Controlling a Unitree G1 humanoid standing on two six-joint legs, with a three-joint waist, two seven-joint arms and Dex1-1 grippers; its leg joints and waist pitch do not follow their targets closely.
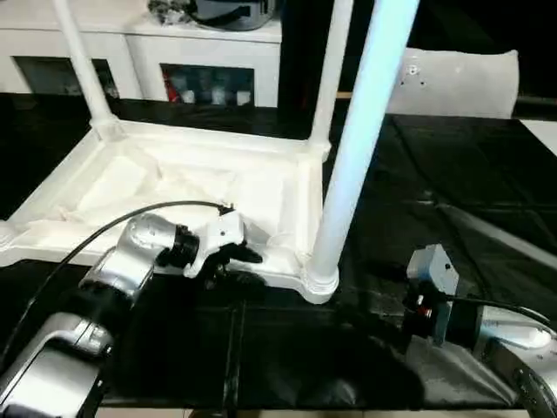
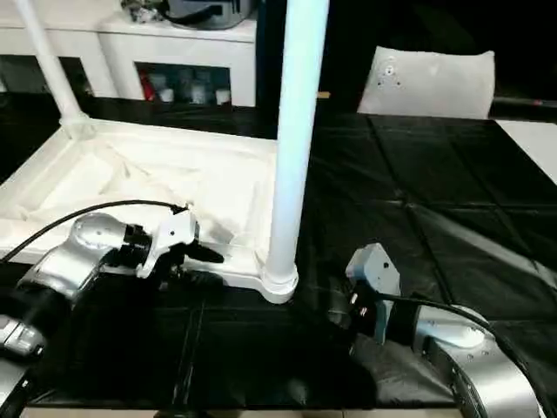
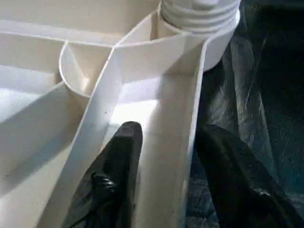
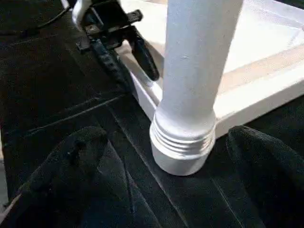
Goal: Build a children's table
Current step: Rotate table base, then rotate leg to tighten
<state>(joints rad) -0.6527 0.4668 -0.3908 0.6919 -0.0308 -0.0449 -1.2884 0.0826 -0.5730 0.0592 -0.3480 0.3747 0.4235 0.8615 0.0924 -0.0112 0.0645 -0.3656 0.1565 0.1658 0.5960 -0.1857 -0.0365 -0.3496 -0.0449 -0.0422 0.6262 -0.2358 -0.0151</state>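
Because the sockets must face up, the tabletop lies underside-up on the black bench, three legs standing: one near 5 o'clock, another at 1, another at 11. The left pincer straddles its near rim, steadying it, one finger inside; the right pincer gapes wide, facing the near leg's base.

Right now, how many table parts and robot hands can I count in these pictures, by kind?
Tabletop, upside down on the black surface: 1
Legs standing in its corner sockets: 3 (near, far right, far left)
Robot hands: 2 (left hand at the tabletop's near rim, right hand facing the near leg)
Total: 6
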